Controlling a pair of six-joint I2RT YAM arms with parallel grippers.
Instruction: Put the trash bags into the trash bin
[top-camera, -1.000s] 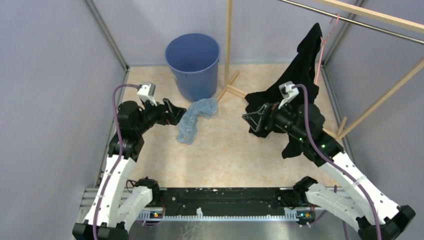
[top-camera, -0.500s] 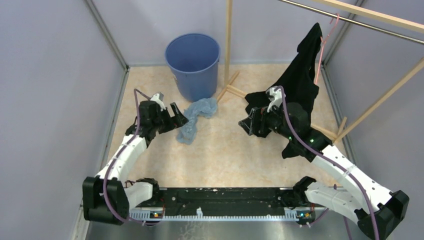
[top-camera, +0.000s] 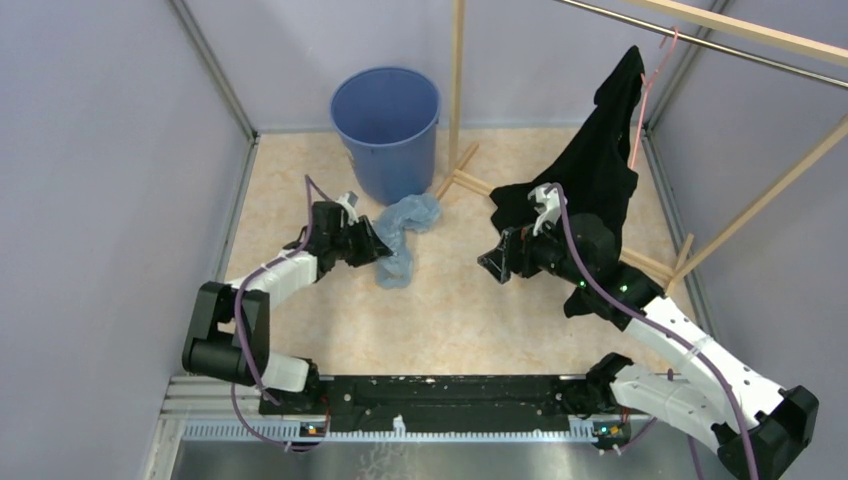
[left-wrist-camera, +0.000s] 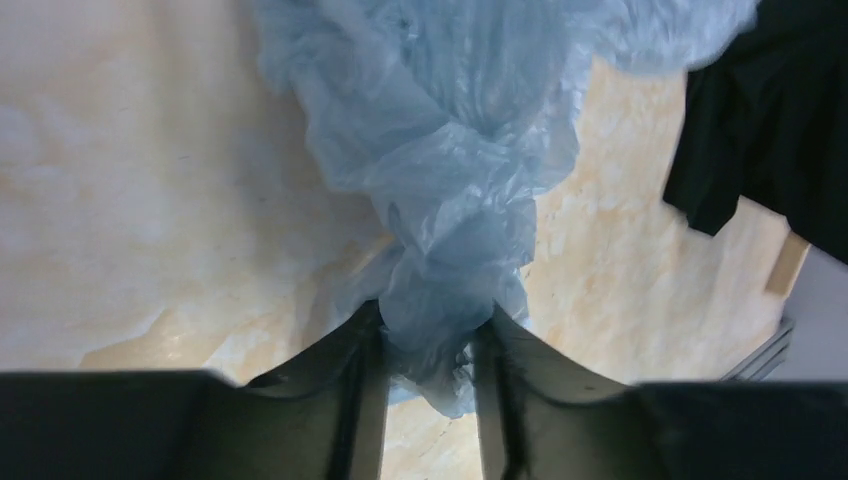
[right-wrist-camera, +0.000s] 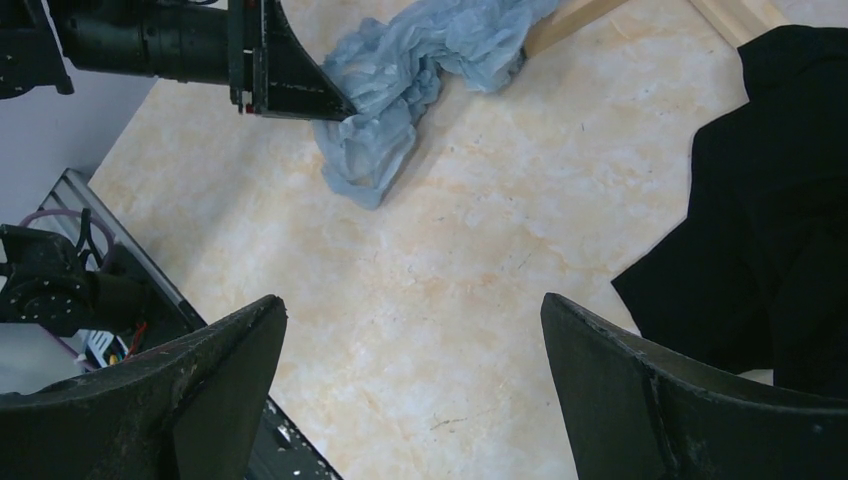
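Blue trash bag (left-wrist-camera: 440, 180) now sits pinched in the left hand (left-wrist-camera: 430, 345), open before.

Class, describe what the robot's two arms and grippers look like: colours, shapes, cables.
The left arm and right arm match: white links, black joints and wrists. A purple cable loops along each. The left gripper and right gripper each have two black, wedge-shaped fingers. Green lights show on the right arm.

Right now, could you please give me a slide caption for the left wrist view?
Left gripper pinching the bunched light-blue trash bag on the marbled surface, black garment at upper right.
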